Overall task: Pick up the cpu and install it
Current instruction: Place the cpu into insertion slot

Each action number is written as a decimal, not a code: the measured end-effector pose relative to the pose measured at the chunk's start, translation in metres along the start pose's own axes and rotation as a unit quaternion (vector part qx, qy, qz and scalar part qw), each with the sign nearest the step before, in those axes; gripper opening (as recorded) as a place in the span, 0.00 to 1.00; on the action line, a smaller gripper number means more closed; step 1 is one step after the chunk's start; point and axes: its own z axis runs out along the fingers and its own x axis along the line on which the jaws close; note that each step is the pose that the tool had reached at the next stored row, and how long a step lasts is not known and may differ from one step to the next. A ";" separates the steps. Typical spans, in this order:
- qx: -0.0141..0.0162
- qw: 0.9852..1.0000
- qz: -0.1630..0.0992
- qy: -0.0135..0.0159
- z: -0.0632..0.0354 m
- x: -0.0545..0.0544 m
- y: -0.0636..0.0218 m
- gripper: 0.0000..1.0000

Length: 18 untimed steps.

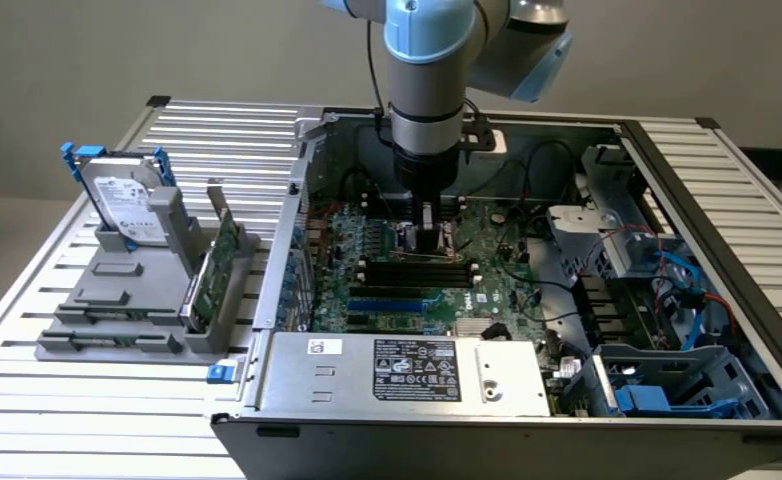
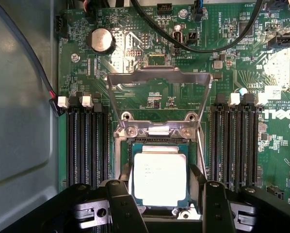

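Cpu (image 2: pixel 160 177) lies flat in the motherboard socket (image 2: pixel 125 148), squarely between the two black fingers of the claw (image 2: pixel 163 180) (image 1: pixel 427 235), which stand partway apart and press against its opposite edges. Count: one cpu, one claw, one raised load plate (image 2: pixel 159 77), one coin cell (image 2: pixel 102 40). Wrist view gives the chip close up. Exterior view adds the open case (image 1: pixel 711 210) on the counter (image 1: pixel 218 130), plus one hard drive (image 1: pixel 127 205) and one green card (image 1: pixel 215 262) at about nine o'clock from the claw.

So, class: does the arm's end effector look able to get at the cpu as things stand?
Probably yes: the end effector hangs directly over the cpu, and the socket's load plate stands swung open.
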 end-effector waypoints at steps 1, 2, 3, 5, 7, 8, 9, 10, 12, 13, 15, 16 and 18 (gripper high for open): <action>0.000 1.000 0.000 0.000 0.0000 0.000 0.0000 0.55; 0.000 1.000 0.000 0.000 0.0000 0.000 0.0000 0.55; 0.000 1.000 0.000 0.000 0.0001 0.000 0.0000 0.55; 0.000 1.000 0.000 0.000 0.0004 0.000 -0.0001 0.55; 0.000 1.000 0.000 0.000 0.0009 0.000 -0.0001 0.55; 0.000 1.000 0.000 0.000 0.0011 0.000 -0.0001 0.55; 0.000 1.000 0.000 0.000 0.0012 0.000 -0.0001 0.55; 0.000 1.000 0.000 0.000 0.0013 0.000 -0.0001 0.55; 0.000 1.000 0.000 0.000 0.0014 0.000 -0.0001 0.55; 0.000 1.000 0.000 0.000 0.0015 0.000 0.0001 0.55; 0.000 1.000 0.000 0.000 0.0016 0.000 0.0004 0.55; 0.000 1.000 0.000 0.000 0.0016 0.000 0.0004 0.55; 0.000 1.000 0.000 0.000 0.0016 0.000 0.0004 0.55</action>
